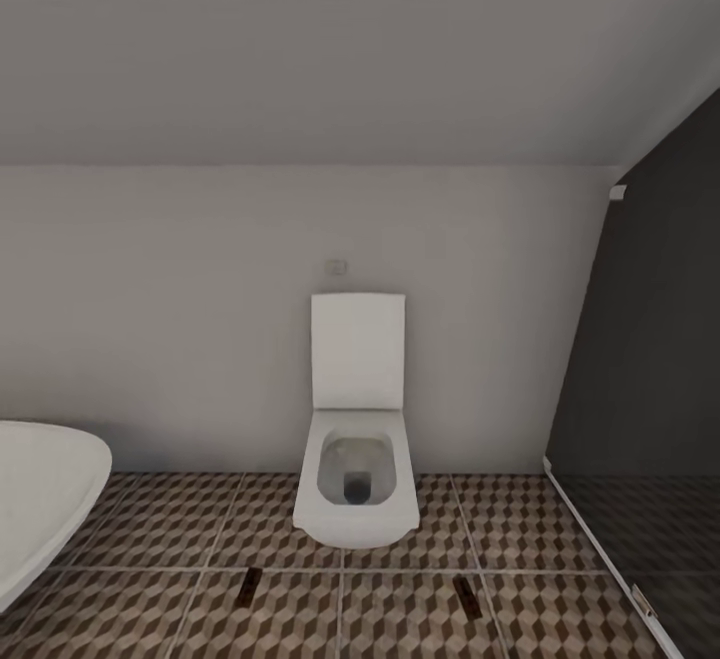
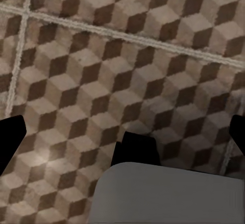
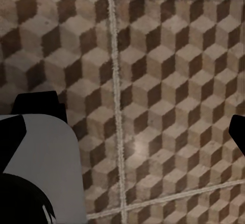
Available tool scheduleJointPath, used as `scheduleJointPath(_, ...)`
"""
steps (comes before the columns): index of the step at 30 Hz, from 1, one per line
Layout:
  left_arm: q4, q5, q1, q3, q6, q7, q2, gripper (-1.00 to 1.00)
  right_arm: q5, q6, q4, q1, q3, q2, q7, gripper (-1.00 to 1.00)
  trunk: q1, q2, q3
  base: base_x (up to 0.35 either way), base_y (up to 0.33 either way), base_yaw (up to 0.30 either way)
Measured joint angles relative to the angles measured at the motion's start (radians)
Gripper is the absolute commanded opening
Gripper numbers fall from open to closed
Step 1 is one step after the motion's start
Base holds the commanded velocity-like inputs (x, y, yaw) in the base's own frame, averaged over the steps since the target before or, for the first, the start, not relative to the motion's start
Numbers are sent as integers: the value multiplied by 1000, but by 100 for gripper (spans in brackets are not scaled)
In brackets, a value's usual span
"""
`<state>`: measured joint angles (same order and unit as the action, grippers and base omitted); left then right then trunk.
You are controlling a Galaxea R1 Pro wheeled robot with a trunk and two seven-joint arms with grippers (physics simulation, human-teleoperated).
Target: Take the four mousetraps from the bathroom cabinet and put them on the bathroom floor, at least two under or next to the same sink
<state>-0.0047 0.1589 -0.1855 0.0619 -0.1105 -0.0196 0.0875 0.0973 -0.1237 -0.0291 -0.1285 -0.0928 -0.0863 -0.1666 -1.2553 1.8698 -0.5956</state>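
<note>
The bathroom floor (image 1: pixel 400 539) has cube-patterned tiles with pale grout lines. Two small flat dark-brown rectangles lie on it in front of the toilet, one at the left (image 1: pixel 252 582) and one at the right (image 1: pixel 466 596); they are too small to tell whether they are mousetraps. The orange-brown cabinet is out of view. My left gripper (image 2: pixel 124 134) hangs over bare tiles (image 2: pixel 102 55), its fingertips (image 2: pixel 10 137) wide apart and open, nothing between them. My right gripper (image 3: pixel 125 132) is likewise open over the tiles (image 3: pixel 168 81), holding nothing.
A white toilet (image 1: pixel 357 459) with its lid up stands against the white back wall. A white rounded tub or basin rim (image 1: pixel 40 499) juts in at the left. A dark glass partition (image 1: pixel 650 389) closes the right side. Grey robot body parts (image 2: pixel 168 193) sit near both grippers.
</note>
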Motion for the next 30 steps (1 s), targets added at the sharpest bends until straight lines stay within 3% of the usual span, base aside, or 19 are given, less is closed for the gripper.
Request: scheduleJointPath(30, -1, 0, 1, 0, -2, -1, -8, 100, 0, -17, 0, 1, 0, 0, 0, 100, 115, -210, 94, 0, 0, 0)
